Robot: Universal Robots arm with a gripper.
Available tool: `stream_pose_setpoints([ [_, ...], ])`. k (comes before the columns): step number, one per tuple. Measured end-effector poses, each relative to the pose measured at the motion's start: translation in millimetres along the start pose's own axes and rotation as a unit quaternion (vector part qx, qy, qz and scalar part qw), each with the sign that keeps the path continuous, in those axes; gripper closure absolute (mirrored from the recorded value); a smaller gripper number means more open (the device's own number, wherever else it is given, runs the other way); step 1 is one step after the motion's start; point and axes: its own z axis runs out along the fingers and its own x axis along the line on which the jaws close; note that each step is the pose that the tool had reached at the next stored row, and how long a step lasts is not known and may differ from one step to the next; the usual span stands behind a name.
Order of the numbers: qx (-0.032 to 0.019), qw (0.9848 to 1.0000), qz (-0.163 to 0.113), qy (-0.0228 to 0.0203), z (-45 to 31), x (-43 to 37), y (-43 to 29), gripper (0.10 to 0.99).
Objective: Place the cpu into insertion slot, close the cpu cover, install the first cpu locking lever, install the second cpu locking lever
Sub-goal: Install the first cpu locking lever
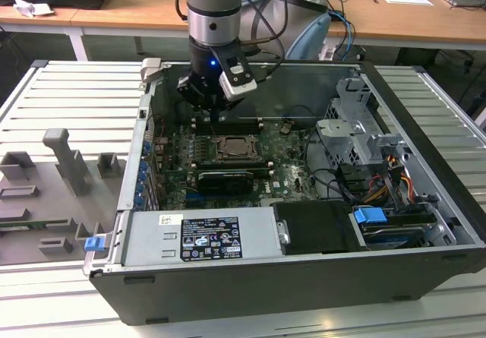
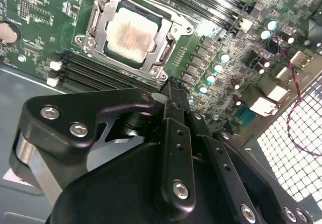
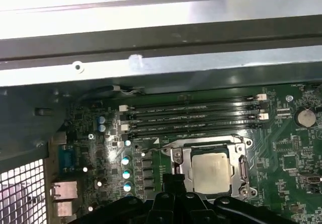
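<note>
**Computer case** (image 1: 304, 285): open, lying on a slatted bench (image 1: 68, 95). Grey fixtures (image 1: 68, 163) stand beside it on the exterior view's left.

**Nearest wall:** labelled power supply (image 1: 201, 235), with a blue-tabbed drive bay (image 1: 370, 218) to the exterior view's right.

**Further in:** long black card (image 1: 224, 180) on the green motherboard (image 1: 171, 163).

**Beyond the card:** the cpu (image 2: 130, 31), pale metal face up, sits in the insertion slot (image 2: 141, 10). The cpu cover (image 2: 94, 22) lies flat, framing it. Whether the levers are latched cannot be told.

**Behind the socket:** memory slots (image 3: 191, 118), long and dark, in parallel rows.

**Hand** (image 2: 171, 90): fingers drawn together with nothing between them. It points straight down over the board at the socket's far corner, beside the memory slots and apart from the cpu. Contact with the board cannot be told.

**Arm** (image 1: 215, 4): wrist vertical, dropping into the case from above, close to the rear wall.

**Farthest:** wooden desks (image 1: 410, 19).
</note>
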Motion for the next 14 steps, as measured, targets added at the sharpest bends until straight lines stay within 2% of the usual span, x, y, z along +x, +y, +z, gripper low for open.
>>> stream_pose_setpoints([
  [2,-0.0002,0.9998,-0.021,0.0007,0.0,0.8,-0.1,0.98],
  [6,-0.0002,0.9998,-0.022,-0.0005,0.1,9.7,-0.8,0.98],
  [10,-0.0005,0.9997,-0.022,-0.0022,0.7,22.7,-1.7,0.98],
  [14,-0.0008,0.9997,-0.024,-0.0032,2.0,30.5,-1.2,0.98],
])
